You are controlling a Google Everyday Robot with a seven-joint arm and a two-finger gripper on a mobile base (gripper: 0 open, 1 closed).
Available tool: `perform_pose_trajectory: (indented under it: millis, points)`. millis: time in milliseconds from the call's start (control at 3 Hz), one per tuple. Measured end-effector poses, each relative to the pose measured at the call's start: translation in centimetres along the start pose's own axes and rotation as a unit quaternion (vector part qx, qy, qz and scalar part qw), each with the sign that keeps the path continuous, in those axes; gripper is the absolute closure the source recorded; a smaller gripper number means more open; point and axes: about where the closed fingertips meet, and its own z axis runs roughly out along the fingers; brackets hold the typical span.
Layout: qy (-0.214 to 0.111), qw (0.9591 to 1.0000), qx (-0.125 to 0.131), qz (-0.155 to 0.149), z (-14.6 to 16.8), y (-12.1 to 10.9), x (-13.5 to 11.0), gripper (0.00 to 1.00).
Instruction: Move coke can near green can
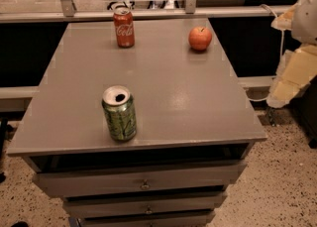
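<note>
The coke can (124, 27) is red with white script and stands upright at the far left of the grey table top (163, 87). The green can (119, 113) is mottled yellow-green with an open silver top and stands upright near the front edge, left of centre. The two cans are far apart, almost the table's full depth. Pale white and cream parts of my arm (296, 67) show at the right edge, beside the table and away from both cans. My gripper itself is partly in view.
A red apple (200, 38) sits at the far right of the table top. Drawers (143, 185) are under the table's front. A metal rail and glass (148, 10) run behind the table. Speckled floor lies to the right.
</note>
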Motion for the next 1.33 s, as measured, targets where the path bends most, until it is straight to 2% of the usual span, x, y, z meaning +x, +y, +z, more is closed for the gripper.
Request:
perform_pose_trajectory:
  millis: [333,667,1000,1333]
  points:
    - [-0.054,0.9984,0.007,-0.011,2.7,-3.7,-3.9,0.0]
    - [-0.12,0.9926,0.004,-0.019,6.4,-7.0,-9.9,0.0]
    - [-0.12,0.9926,0.004,-0.019,6.4,-7.0,-9.9,0.0]
    - [-0.136,0.9906,0.005,-0.01,7.7,-7.0,-10.4,0.0]
